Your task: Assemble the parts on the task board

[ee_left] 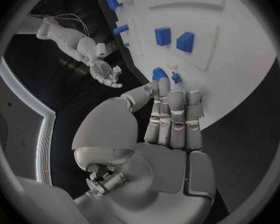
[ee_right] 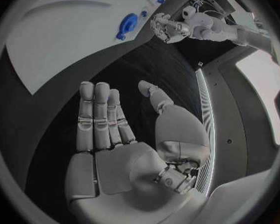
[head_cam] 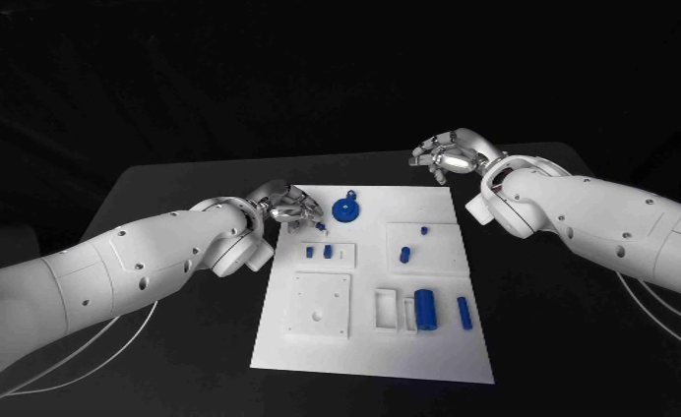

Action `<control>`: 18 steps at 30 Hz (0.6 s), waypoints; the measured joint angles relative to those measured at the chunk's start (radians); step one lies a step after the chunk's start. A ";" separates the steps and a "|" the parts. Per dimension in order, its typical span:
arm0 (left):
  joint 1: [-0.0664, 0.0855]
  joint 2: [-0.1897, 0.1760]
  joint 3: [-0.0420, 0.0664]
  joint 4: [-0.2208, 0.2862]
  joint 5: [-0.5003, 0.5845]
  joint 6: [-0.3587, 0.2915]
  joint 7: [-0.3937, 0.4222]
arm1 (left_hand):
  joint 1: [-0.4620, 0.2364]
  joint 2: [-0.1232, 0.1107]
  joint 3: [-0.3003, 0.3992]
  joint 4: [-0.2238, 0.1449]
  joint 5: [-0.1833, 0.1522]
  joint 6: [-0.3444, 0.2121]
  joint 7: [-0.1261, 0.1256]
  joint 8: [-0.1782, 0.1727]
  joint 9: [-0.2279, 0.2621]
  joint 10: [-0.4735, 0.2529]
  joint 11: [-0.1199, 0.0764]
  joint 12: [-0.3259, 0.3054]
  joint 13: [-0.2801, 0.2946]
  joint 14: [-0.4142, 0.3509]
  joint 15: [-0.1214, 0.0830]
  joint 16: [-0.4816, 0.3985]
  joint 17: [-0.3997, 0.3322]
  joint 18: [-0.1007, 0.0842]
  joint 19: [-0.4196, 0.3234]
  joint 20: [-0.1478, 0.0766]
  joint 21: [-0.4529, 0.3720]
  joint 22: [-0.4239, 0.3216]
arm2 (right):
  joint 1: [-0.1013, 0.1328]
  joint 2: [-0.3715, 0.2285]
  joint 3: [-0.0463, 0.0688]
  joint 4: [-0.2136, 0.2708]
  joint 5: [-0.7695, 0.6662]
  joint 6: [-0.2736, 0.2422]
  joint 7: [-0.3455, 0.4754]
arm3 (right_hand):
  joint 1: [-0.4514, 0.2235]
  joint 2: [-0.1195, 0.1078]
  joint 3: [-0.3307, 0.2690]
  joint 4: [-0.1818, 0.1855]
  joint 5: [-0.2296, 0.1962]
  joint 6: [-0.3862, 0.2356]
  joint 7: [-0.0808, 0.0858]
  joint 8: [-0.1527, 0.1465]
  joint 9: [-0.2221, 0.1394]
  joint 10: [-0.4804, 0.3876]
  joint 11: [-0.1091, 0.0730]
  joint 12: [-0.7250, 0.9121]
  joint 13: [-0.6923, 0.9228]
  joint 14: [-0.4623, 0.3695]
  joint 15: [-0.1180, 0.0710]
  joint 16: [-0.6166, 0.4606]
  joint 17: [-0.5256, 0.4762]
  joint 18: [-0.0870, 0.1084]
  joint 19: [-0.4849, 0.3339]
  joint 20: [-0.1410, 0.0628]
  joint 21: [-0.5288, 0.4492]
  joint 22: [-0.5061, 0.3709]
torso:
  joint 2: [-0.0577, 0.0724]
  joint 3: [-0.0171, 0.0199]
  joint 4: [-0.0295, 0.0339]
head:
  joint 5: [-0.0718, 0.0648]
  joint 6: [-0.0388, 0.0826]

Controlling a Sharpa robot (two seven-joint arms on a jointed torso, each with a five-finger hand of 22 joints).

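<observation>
The white task board (head_cam: 426, 203) lies in the middle of the black table. On it are a round blue disc (head_cam: 346, 208), two small blue blocks (head_cam: 318, 252), a blue cylinder (head_cam: 424, 309) and a blue bar (head_cam: 464, 312). My left hand (head_cam: 291, 206) hovers at the board's far left corner, just left of the disc, with its fingers curled and nothing in them. A tiny blue piece (ee_left: 175, 77) lies on the board just past its fingertips (ee_left: 177, 97). My right hand (head_cam: 452, 153) hangs over the table beyond the board's far right corner, palm flat and empty (ee_right: 109, 134).
More small blue pieces (head_cam: 404, 254) sit in a raised panel right of the board's centre. White raised blocks (head_cam: 320, 305) stand at the board's near left. Black table (head_cam: 170, 191) surrounds the board on all sides.
</observation>
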 measured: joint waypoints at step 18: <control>0.014 -0.052 0.001 0.082 -0.573 -0.011 0.054 | 0.064 -0.130 -0.065 -0.040 0.022 -0.002 -0.004 0.010 0.007 -0.037 0.022 -0.025 -0.017 -0.028 0.028 -0.043 -0.017 -0.002 -0.033 0.010 -0.032 0.000 | -0.001 -0.003 0.000 0.002 0.000 0.001 0.000 | 0.000 0.000 0.000 0.000 0.000 0.000 0.000 0.000 0.000 -0.003 -0.003 0.004 -0.002 0.000 0.000 0.000 0.000 0.000 0.000 0.000 0.000 0.000 | 0.000 0.0007 0.0005 | 0.000 0.002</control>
